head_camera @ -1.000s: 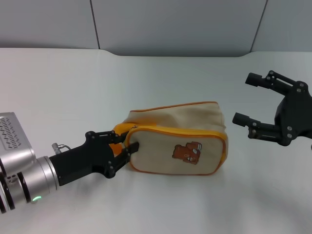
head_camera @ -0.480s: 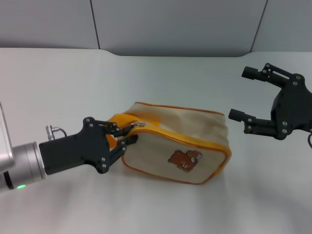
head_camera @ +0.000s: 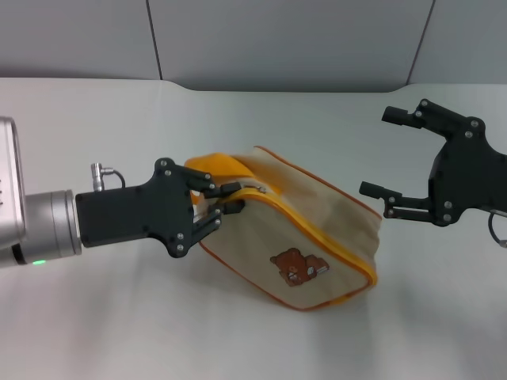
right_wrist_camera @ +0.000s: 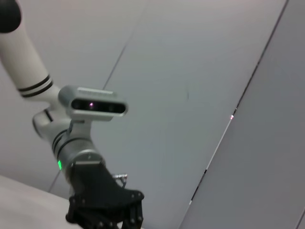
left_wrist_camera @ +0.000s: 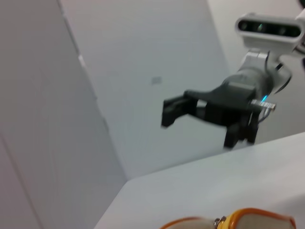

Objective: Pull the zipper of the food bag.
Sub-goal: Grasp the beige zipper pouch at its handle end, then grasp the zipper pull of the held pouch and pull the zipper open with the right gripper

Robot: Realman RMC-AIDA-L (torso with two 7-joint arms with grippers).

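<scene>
**Item record: food bag, zip end gripped, one end raised**

Food bag: boxy beige fabric pouch, orange-yellow piping. Tilted; the end at the left end effector is lifted off the white worktop, the far lower corner rests on it. Brown bear patch on the side facing the head camera; no legible writing or brand on it.

Zipper: thin orange-yellow line along the top edge, its end lying between the left end effector's fingers. The pull tab itself shows by the fingers.

Strap loop: orange-yellow, just above the left end effector's fingers.

Left end effector: black, fingers closed on the bag's zipper end. In the left wrist view only the top of the bag shows.

Right end effector: black, fingers spread wide, holding nothing, in the air just beyond the bag's far end, not touching it.
</scene>
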